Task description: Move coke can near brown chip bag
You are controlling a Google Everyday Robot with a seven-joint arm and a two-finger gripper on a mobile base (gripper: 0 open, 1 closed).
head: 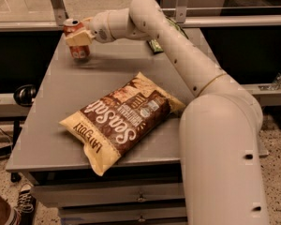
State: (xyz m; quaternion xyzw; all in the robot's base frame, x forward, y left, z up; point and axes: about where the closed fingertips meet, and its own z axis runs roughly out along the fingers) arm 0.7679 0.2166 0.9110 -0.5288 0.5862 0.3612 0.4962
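Observation:
The coke can (78, 51), reddish-orange with a silver top, stands upright at the far left corner of the grey table (61, 139). My gripper (77, 35) is at the can, with a cream finger (78, 37) lying across its front, and it is shut on the can. The brown chip bag (124, 118), dark brown with white "Sea Salt" lettering and cream-yellow ends, lies flat in the middle of the table toward the front. It is well apart from the can. My arm (178, 55) reaches over the table from the right.
A small green bag (155, 45) lies at the far side of the table, partly hidden behind my arm. A dark round object (23, 95) sits beyond the table's left edge. A shoe (23, 201) shows on the floor at the bottom left.

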